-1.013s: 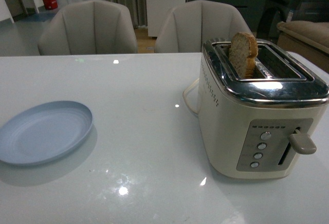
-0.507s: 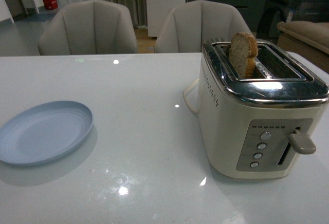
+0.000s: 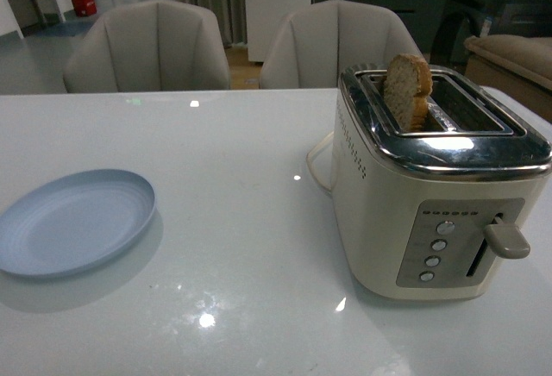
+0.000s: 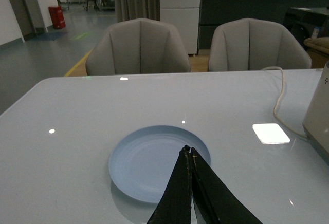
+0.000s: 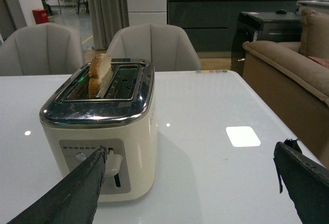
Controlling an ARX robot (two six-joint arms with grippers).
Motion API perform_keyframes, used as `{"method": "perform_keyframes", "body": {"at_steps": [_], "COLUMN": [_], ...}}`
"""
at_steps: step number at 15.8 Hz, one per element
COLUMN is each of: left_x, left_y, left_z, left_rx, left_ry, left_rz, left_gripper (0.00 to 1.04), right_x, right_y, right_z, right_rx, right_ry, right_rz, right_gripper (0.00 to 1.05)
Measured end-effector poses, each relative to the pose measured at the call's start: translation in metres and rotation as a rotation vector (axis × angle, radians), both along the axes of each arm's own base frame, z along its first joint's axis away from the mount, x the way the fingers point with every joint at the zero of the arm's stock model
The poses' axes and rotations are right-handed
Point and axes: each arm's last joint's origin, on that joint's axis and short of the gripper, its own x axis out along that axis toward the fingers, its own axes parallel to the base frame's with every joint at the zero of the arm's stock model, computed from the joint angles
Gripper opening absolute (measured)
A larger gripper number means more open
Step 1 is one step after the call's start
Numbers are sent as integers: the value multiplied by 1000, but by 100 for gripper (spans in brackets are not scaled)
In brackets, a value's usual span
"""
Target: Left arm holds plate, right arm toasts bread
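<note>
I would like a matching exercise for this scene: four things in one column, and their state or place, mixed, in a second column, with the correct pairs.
Things:
1. bread
2. plate
3. left end effector
4. right end effector

States:
A. fingers wide apart
B. empty, flat on the table
C. standing in a toaster slot
D. fingers closed together above the plate

Pairs: 1-C, 2-B, 3-D, 4-A
</note>
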Motion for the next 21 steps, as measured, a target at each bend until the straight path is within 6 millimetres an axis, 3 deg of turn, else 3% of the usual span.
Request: {"method": "perform_keyframes", "body": {"at_steps": [16, 21], "left_x": [-33, -34], "left_y": [0, 0], "left_z": [-4, -2], "left_rx": [0, 1], "left_ry": [26, 3], "left_rz": [0, -1], "left_gripper": [2, 2], "right_x": [0, 0], "right_y": [0, 0], "right_z": [0, 0], "right_rx": [0, 0], "right_ry": [0, 0], "right_rz": [0, 1], "right_gripper": [98, 98]}}
